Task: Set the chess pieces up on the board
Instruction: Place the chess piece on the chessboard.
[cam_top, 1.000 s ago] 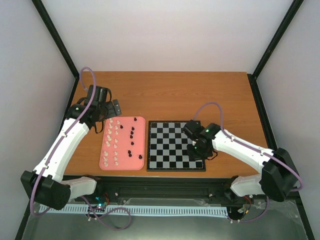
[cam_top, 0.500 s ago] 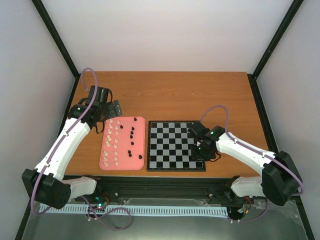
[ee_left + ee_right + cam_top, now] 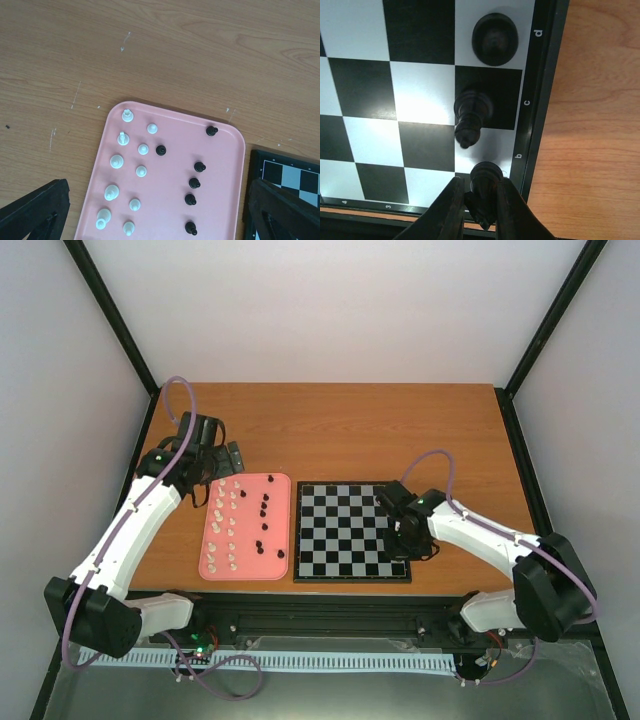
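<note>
Right gripper (image 3: 481, 186): is closing narrowly on a black chess piece, its two fingers pinching the piece's sides so that it is hanging upright for setting down
Held black piece (image 3: 485, 175): is sitting over the edge-row square beside the letter b; whether its base is touching the board cannot be told
Placed black pieces: one (image 3: 472, 116) is standing on the dark square by c and another (image 3: 494, 38) on the light square by d, so the back rank is filling in file order along that rim
Step in hand: judging by this, the arm is lowering the b-file piece next to its neighbours, and a straight descent is needed to avoid knocking the c piece
Chessboard (image 3: 340, 530): is lying flat on the table, just beside the tray, mostly bare
Pink tray (image 3: 225, 150): is serving as the supply, holding white pieces (image 3: 116, 161) towards its left side and black pieces (image 3: 194, 183) towards its right
Left gripper (image 3: 157, 200): is hovering over the tray's far end with its jaws spread wide and gripping nothing, seemingly waiting well clear of the right arm
Wooden table (image 3: 400, 430): is carrying board and tray
</note>
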